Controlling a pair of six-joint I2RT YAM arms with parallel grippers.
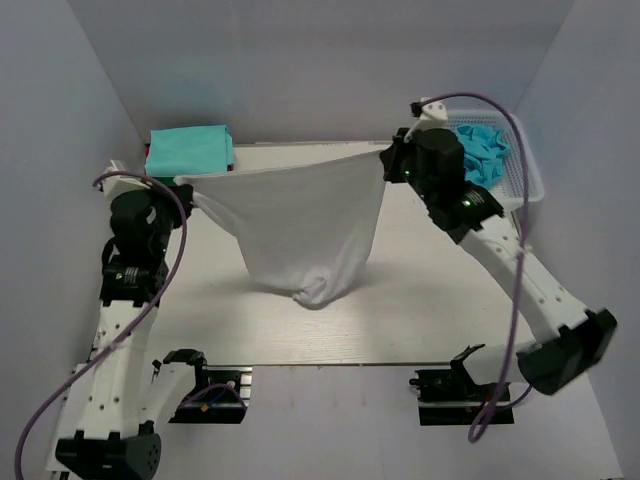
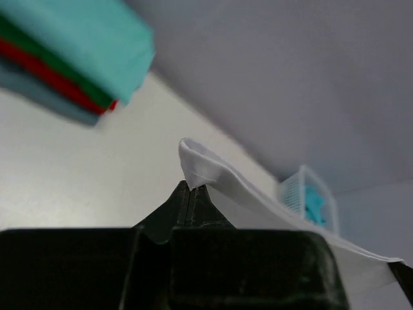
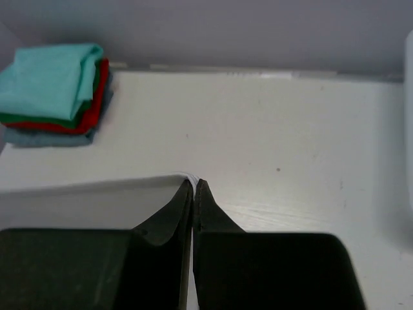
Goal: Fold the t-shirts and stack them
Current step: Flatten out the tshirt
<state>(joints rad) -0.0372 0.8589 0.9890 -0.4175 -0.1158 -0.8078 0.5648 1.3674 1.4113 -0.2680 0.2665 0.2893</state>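
The white t-shirt (image 1: 300, 220) hangs stretched between both grippers above the table, its lower end bunched and touching the tabletop. My left gripper (image 1: 183, 183) is shut on its left corner, which shows in the left wrist view (image 2: 197, 165). My right gripper (image 1: 385, 160) is shut on its right corner, seen as a thin white edge in the right wrist view (image 3: 184, 177). A folded stack, teal t-shirt (image 1: 189, 150) on top with red and grey-blue below (image 3: 55, 97), sits at the back left. Light blue t-shirts (image 1: 480, 150) lie crumpled in the basket.
The white lattice basket (image 1: 530, 175) stands at the back right, beside the right arm. The white table (image 1: 430, 300) is enclosed by pale walls on the left, back and right. Two black clamps sit at the near table edge.
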